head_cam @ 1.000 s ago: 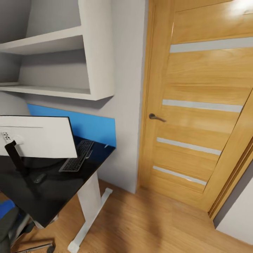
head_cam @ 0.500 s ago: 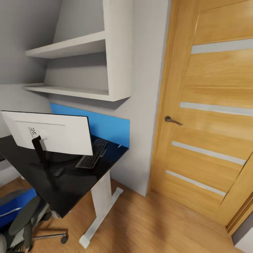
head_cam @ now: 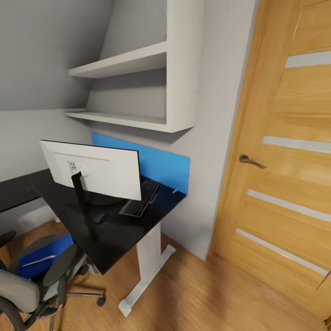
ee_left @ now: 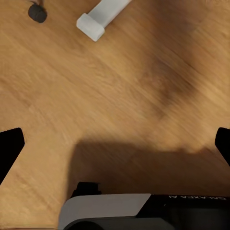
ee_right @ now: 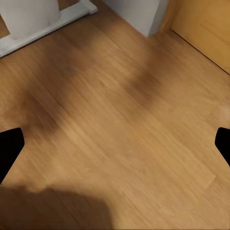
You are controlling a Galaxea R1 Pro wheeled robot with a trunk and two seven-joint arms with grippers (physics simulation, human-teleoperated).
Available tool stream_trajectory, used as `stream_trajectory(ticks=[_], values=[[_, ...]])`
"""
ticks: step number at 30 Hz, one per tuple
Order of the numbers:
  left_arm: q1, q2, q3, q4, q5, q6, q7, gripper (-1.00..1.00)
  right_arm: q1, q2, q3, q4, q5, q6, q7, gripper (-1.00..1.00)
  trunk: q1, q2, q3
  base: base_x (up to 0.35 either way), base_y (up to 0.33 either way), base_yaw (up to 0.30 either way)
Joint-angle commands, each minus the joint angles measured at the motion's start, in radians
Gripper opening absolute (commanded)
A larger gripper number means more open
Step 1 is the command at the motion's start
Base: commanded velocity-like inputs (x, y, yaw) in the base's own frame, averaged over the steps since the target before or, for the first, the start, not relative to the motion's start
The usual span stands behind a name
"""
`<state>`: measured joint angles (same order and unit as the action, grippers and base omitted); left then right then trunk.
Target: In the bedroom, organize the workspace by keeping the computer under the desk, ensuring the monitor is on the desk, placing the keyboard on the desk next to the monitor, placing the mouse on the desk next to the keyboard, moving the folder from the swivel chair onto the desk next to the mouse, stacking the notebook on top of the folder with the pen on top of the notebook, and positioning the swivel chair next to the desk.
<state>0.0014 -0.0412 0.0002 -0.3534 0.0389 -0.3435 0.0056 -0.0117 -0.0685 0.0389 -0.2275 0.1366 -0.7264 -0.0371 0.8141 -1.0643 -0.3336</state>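
Observation:
The desk (head_cam: 115,239) with its glossy black top stands against the grey wall at the left. On it the monitor (head_cam: 99,170) shows its white back. The keyboard (head_cam: 140,200) lies behind the monitor near the blue wall panel. The small black mouse (head_cam: 99,217) sits by the monitor's base. At the lower left is the swivel chair (head_cam: 27,287), with the blue folder (head_cam: 46,253) on its seat and the thin white pen (head_cam: 39,260) on the folder. The notebook and computer are out of view. My left gripper (ee_left: 115,143) and right gripper (ee_right: 115,143) hang open over the wood floor, holding nothing.
An oak door (head_cam: 285,174) with frosted strips and a lever handle (head_cam: 250,161) fills the right. White shelves (head_cam: 138,87) hang above the desk. The desk's white foot (ee_left: 98,19) and a chair castor (ee_left: 37,12) lie ahead on the light wood floor (head_cam: 220,294).
The head view has swung left, so everything has shifted right in the picture. More of the desk, the chair and the blue folder have come into sight. Nothing on the desk has moved.

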Motion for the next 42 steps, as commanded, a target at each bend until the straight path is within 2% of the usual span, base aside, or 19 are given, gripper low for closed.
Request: stream_trajectory(ticks=[1,42], values=[[0.000,0.000,0.000,-0.001,0.004,-0.002,0.001,1.00,-0.001,-0.001,0.004,0.000,0.003,-0.002,-0.004,1.00,0.000,-0.001,-0.001,0.000,0.000,0.278],[0.000,0.000,0.000,-0.001,0.004,-0.002,0.001,1.00,-0.001,-0.001,0.004,0.001,0.003,0.001,-0.004,1.00,0.000,-0.001,-0.001,0.000,0.000,0.278]])
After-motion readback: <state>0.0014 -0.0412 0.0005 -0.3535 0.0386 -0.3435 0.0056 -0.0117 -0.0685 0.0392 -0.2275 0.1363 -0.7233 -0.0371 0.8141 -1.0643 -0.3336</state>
